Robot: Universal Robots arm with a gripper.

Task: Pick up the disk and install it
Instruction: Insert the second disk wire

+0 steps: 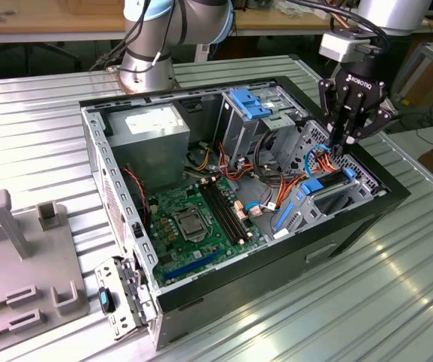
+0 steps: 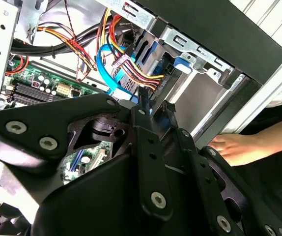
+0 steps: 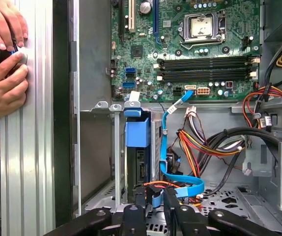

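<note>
The disk (image 1: 323,185), a dark body in blue rails, sits on edge in the lower bay at the exterior view's right end of the open computer case (image 1: 277,256). In the first wrist view the disk (image 3: 137,135) runs from its blue end block back under my fingers. My gripper (image 1: 336,147) hangs just above the disk's far end, among the cables. Its fingertips (image 2: 143,96) stand close together with nothing seen held between them. My gripper (image 3: 154,196) has a blue data cable (image 3: 180,189) lying beneath it.
Orange, yellow and blue cables (image 1: 316,160) crowd the space around the bay. The motherboard (image 1: 194,219), power supply (image 1: 152,132) and upper drive cage with blue clips (image 1: 250,105) occupy the rest of the case. A person's hands (image 3: 3,59) rest on the table beside the case. Grey fixtures (image 1: 20,264) stand at the exterior view's left.
</note>
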